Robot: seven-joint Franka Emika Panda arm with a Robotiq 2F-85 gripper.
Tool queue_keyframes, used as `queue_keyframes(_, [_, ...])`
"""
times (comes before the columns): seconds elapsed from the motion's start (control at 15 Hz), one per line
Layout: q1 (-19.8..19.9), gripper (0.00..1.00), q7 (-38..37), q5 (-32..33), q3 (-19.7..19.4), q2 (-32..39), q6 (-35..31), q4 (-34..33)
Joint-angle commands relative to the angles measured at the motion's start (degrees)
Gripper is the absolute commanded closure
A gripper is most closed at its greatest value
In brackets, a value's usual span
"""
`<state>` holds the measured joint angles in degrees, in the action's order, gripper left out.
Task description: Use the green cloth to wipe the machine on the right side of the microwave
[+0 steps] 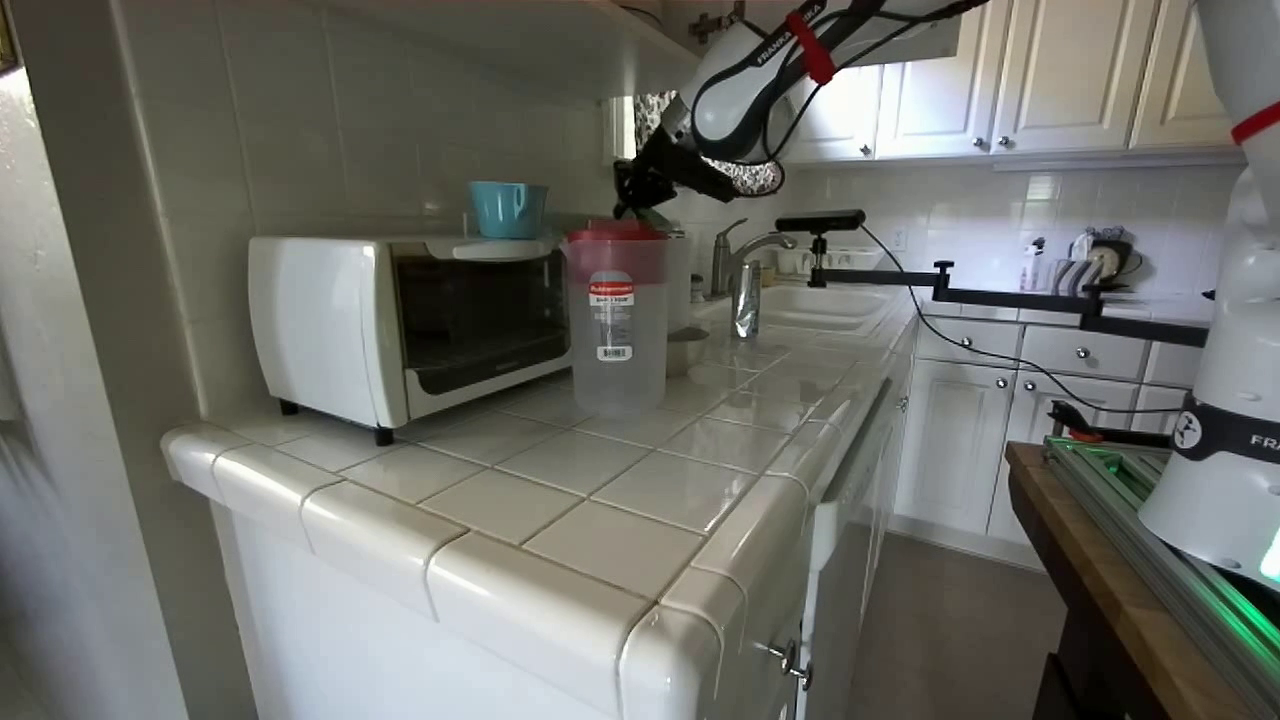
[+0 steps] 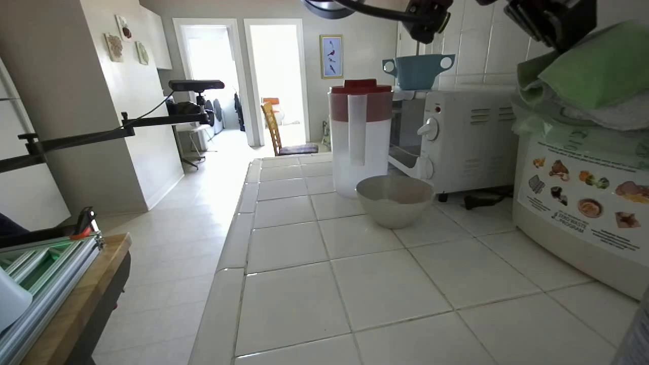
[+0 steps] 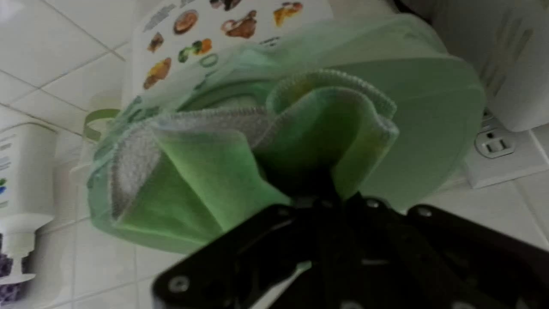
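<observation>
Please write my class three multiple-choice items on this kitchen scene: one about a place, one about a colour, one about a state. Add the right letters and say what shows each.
1. Where does the two-handled, blue cup stand?
A. In the white sink
B. In the round, beige bowl
C. On the white, boxy oven with a dark glass door

2. What colour is the top of the tall, translucent plastic jug?
A. Red
B. Yellow
C. Dark blue

3. How is the black, two-fingered gripper?
A. Open, with nothing in it
B. Shut on the soft, light green cloth
C. Shut on the jug's handle

Right letters:
1. C: both exterior views show the cup up on the oven.
2. A: both exterior views show red above the pale body.
3. B: in the wrist view the cloth's folds gather into the gripper.
</observation>
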<state>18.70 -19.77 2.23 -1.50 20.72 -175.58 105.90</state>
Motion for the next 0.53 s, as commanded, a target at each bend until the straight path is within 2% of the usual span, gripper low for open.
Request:
queue_keyframes(0.0, [-2.2,0.99,3.8,-5.4,-3.3,-0.5,-0.1,0.3])
queue_keyframes(0.07, [-2.6,0.99,3.5,-5.7,-4.4,-0.4,-0.1,0.1])
queue_keyframes(0.13, [-1.0,0.99,-0.3,-2.2,-3.6,-0.3,-0.1,0.0])
queue_keyframes(0.47, [-1.1,0.99,-2.7,-2.4,-6.7,0.4,1.0,-0.5])
